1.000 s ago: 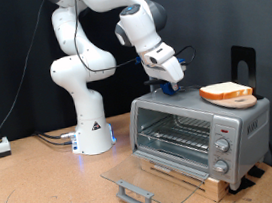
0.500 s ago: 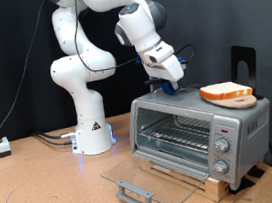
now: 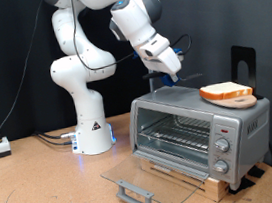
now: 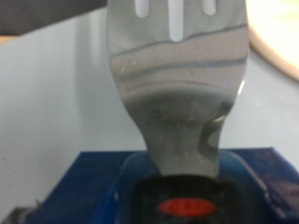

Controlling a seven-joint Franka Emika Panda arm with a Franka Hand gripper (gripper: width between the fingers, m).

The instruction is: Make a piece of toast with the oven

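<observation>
Toast sits on a round wooden plate atop the oven, whose glass door lies dropped open.

Nearest the camera, the door slopes down toward the table, with the wire rack visible inside. Behind, the gripper hangs above the oven's roof, toward the exterior view's left of the toast. Wrist view shows a metal spatula held by its black handle.

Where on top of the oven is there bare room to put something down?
The oven roof is bare between the gripper, over its back corner on the exterior view's left, and the toast on its plate. The right end is crowded.
</observation>
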